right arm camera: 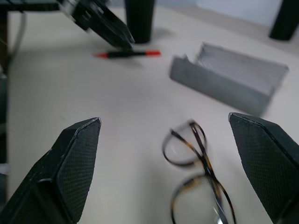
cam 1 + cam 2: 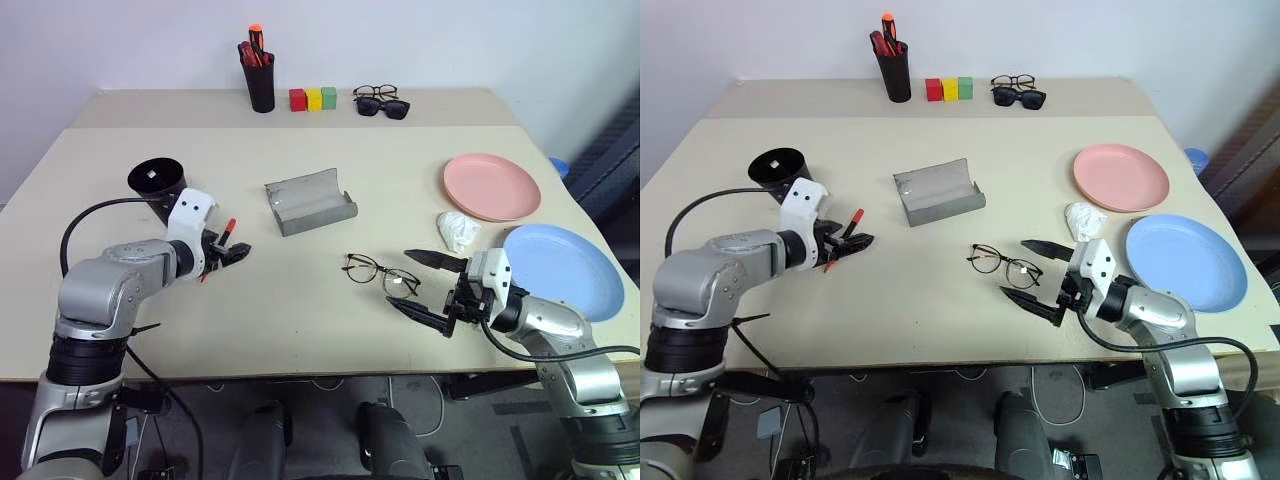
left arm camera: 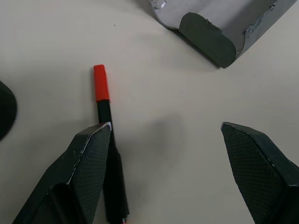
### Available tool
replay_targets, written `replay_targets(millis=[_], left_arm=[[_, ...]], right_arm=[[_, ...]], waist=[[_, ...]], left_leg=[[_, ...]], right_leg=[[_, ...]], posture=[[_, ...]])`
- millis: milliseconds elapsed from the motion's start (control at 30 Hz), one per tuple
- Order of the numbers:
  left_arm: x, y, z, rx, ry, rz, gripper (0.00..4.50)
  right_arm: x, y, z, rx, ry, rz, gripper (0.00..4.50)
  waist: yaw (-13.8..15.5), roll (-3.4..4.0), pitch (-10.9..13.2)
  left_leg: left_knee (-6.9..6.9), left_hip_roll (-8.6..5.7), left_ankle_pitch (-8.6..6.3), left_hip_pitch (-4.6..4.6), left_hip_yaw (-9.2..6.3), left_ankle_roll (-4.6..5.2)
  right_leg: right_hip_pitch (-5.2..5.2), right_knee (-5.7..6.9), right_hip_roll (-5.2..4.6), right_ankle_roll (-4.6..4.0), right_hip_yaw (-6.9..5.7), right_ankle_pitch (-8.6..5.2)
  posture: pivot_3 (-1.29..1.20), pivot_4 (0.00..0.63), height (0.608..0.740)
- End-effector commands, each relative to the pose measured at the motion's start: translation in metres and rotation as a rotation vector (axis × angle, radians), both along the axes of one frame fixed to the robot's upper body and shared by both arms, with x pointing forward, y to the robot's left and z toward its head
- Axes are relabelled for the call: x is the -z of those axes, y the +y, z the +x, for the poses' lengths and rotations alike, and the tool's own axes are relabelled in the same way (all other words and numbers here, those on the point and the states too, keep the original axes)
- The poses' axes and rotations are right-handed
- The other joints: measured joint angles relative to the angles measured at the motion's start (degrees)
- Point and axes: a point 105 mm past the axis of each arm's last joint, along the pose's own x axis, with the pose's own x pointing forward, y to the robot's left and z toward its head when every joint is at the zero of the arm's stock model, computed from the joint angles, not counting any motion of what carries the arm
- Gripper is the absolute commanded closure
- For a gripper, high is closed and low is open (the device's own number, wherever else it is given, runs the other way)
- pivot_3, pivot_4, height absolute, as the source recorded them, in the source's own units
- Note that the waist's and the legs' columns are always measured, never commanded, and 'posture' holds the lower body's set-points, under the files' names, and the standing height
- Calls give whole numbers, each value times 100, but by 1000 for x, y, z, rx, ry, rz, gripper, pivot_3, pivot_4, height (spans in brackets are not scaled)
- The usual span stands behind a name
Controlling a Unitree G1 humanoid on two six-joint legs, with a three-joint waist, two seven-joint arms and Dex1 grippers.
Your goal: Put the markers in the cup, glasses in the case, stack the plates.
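At the near right of the counter (image 2: 300,300), the right gripper (image 2: 428,286) is standing fully spread and empty, its two black fingers bracketing open air and pointing left toward the glasses (image 2: 380,273). The glasses are lying just to the left of that gripper, lenses down on the counter and not touching either finger, so the right arm is plainly the nearer one for them. At the near left, the left gripper (image 2: 228,252) is hanging released over the red-capped marker (image 3: 106,140); in the left wrist view one finger (image 3: 88,168) is sitting against the marker's dark body, while the other finger is standing well apart, so nothing is grasped. The marker's long axis is running away from the left gripper, red cap leading, toward the far side. Farther back on the left, the cup (image 2: 157,180) is standing upright, just beyond the left gripper. In the middle, the case (image 2: 310,202) is lying open, beyond the glasses. At the right, the blue plate (image 2: 565,270) and the pink plate (image 2: 491,186) are resting side by side, unstacked.
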Motion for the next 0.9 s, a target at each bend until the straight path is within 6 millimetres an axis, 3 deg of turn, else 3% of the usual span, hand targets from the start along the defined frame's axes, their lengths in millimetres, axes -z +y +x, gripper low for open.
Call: replay_targets(millis=[33, 300, 600, 700, 900], left_arm=[[-14, 4, 1, -30, -38, 5, 641], [-10, 10, 20, -136, -5, 41, 641], [13, 13, 47, -269, 146, 77, 641], [14, 10, 51, -269, 153, 81, 1494], [10, 4, 48, -204, 139, 86, 4470]], right_arm=[[-15, -1, -5, -18, -65, 10, 0], [-14, 2, -3, -12, -80, 5, 0], [-14, -1, -1, 16, -86, -3, 0], [-14, -2, -2, 29, -89, -6, 0], [-15, -5, -2, 50, -91, -10, 0]], waist=[[-6, 0, 0], [1, 0, 0], [-9, -1, 0], [-5, 0, 0], [10, 0, 0]], left_leg=[[-2, 0, 0, 1, 0, 0], [0, 0, 0, 1, 0, 0], [-2, -2, 1, 2, 0, 1], [-1, -2, 1, 4, 0, 1], [0, -2, 1, 2, 0, 0]], right_leg=[[-1, 1, 0, 0, 0, 0], [-1, 1, 1, 0, -1, 0], [-1, 4, 2, 3, -1, 1], [-1, 7, 3, 3, -1, 1], [1, 5, 2, 3, -1, 1]], posture=[[0, 150, 740], [0, 150, 740], [0, 150, 740], [0, 150, 740], [0, 150, 740]])
